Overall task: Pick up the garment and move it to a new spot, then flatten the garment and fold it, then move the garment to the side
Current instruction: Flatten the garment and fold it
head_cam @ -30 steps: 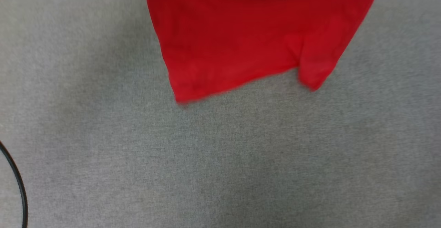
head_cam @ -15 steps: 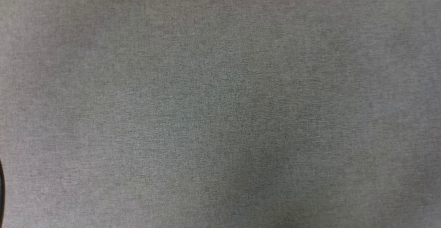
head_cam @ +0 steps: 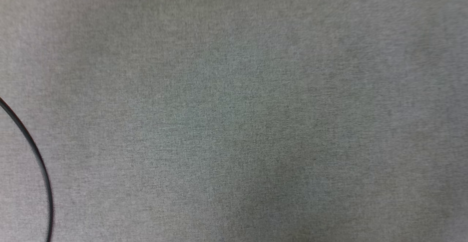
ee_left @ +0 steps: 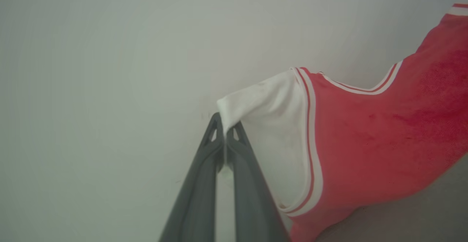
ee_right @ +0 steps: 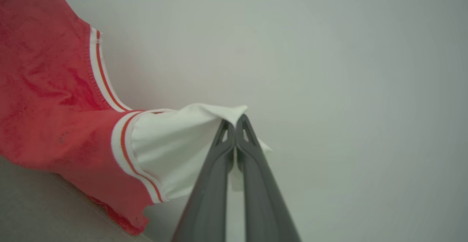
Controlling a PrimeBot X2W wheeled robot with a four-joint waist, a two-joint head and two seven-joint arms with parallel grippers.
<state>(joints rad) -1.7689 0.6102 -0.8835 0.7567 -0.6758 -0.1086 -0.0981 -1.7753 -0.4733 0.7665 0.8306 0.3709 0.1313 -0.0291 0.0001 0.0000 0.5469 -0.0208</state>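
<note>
**Both pincers clamped on the sleeves**

On my left wrist view the left pincer [ee_left: 223, 125] sits just below the middle of the frame. Its two dark fingers are pressed together on the edge of a white sleeve [ee_left: 270, 125], and a thin sliver of white cloth shows between them. From that pinch the sleeve runs right to a band of red-and-white striped trim [ee_left: 310, 139]. Beyond it the red body of the garment [ee_left: 373, 143] fills the right side of the frame and runs up to the upper right corner. More striped trim edges the curved opening along the top of the red cloth.

The right wrist view is close to a mirror of that. The right pincer [ee_right: 235, 123] is also closed, tips together on the corner of the other white sleeve [ee_right: 172, 150]. That sleeve runs left to its own striped band, and the red cloth takes up the left side of the frame, up to the upper left corner. I can see no letters or numbers on the side facing these cameras.

Behind both pincers is a plain pale backdrop [ee_left: 109, 70]. A duller grey surface [ee_right: 44, 205] shows under the red cloth in the bottom corner of each wrist view; I cannot tell whether the cloth touches it.

The head view gives me a grey woven worktop [head_cam: 234, 110], with a thin black curved line [head_cam: 36, 156] at the lower left.
</note>
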